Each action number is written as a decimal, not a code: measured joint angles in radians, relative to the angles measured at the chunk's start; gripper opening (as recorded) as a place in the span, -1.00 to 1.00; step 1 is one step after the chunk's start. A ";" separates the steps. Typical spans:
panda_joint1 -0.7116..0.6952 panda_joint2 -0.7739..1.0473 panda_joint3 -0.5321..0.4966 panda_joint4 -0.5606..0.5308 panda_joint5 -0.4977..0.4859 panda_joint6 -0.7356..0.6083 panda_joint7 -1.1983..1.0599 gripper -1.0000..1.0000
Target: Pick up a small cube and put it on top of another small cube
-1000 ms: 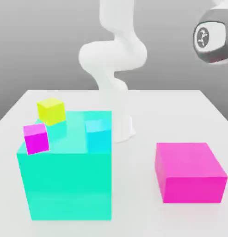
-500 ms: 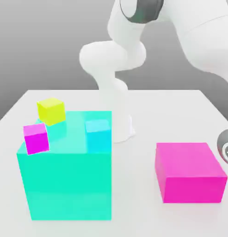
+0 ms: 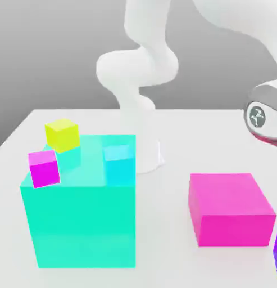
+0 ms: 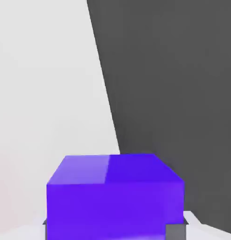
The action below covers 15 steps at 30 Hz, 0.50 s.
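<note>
While the magenta cube [image 3: 44, 169] and yellow cube [image 3: 62, 135] sit atop the teal cube [image 3: 84, 214], I grip the indigo cube [image 4: 115, 201] in my gripper [image 4: 115, 230].

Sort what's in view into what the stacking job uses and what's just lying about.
In the job:
- indigo cube, held in the jaws

Possible bases, unsettled which:
- yellow cube
- magenta cube
- cyan cube

Lying about:
- pink block
</note>
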State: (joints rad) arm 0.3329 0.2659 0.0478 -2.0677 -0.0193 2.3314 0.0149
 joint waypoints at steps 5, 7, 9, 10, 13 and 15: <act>-0.064 -0.182 -0.071 -0.086 0.021 -0.095 0.186 -1.00; -0.100 -0.254 -0.087 -0.120 0.020 -0.133 0.267 -1.00; -0.139 -0.327 -0.096 -0.154 0.017 -0.171 0.349 -1.00; -0.154 -0.363 -0.101 -0.172 0.015 -0.190 0.391 -1.00; -0.196 -0.472 -0.117 -0.223 0.006 -0.247 0.518 -1.00; -0.232 -0.545 -0.125 -0.257 0.000 -0.285 0.603 -1.00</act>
State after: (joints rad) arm 0.1010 -0.2788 -0.0776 -2.3249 -0.0196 2.0462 0.6177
